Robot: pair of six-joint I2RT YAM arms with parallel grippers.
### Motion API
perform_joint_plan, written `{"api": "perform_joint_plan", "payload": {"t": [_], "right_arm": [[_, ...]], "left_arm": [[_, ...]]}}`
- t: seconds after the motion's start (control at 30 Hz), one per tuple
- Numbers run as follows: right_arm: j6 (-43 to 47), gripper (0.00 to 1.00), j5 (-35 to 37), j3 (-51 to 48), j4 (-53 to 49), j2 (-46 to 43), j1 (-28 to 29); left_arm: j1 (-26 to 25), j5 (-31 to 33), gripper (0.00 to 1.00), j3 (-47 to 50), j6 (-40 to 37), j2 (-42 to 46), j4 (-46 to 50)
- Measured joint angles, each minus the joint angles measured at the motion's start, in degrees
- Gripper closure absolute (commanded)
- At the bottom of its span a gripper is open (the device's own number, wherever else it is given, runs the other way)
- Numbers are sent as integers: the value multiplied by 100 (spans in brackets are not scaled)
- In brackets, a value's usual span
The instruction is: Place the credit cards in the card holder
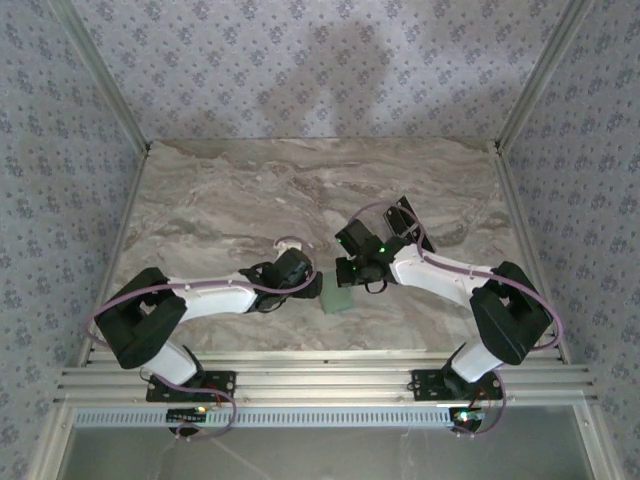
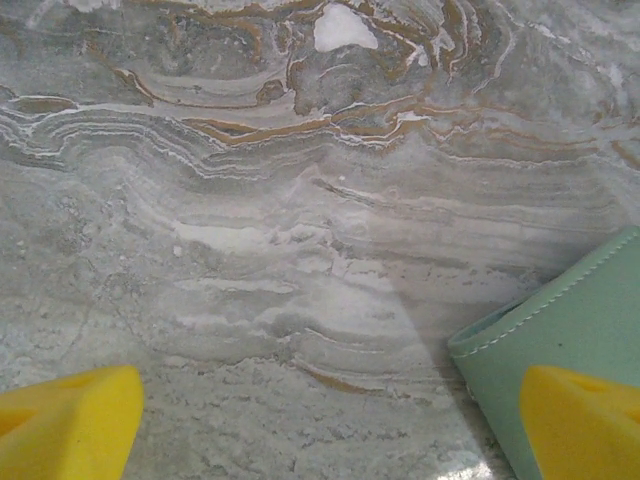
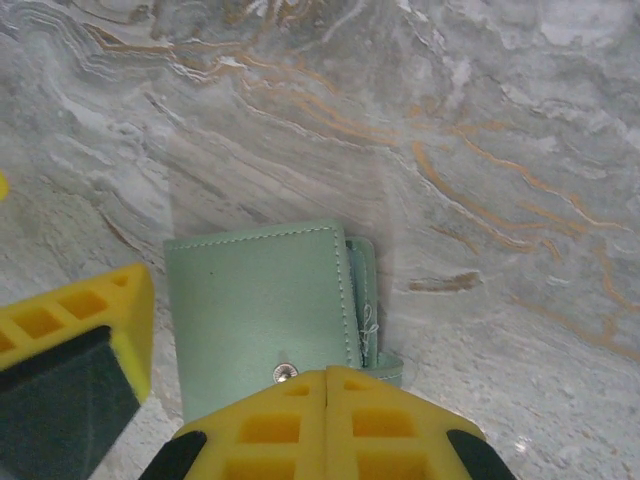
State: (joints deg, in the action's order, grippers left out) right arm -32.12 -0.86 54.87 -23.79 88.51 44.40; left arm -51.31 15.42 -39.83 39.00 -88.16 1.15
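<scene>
On the veined grey marble tabletop (image 1: 250, 190), a pale sage-green stitched card holder (image 3: 260, 310) lies flat; the left gripper (image 2: 325, 430) gapes wide beside it, empty; the right gripper (image 3: 328, 395) is pressed closed on the card holder.

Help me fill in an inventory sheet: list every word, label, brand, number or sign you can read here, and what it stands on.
No readable text in any view.
The card holder: plain green, with stitching and a bare snap stud; no brand or lettering shows.
The table: marble veining only.
The wallpaper: a repeated ornamental motif, no letters.
</scene>
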Motion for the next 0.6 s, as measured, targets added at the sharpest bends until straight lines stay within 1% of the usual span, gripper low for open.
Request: {"api": "perform_joint_plan", "payload": {"t": [0.23, 0.6], "right_arm": [[0, 100, -2, -46, 186, 4, 66], [0, 100, -4, -74, 402, 232, 76]], "left_arm": [[0, -107, 3, -22, -15, -175, -11], [0, -87, 3, -48, -11, -236, -28]]}}
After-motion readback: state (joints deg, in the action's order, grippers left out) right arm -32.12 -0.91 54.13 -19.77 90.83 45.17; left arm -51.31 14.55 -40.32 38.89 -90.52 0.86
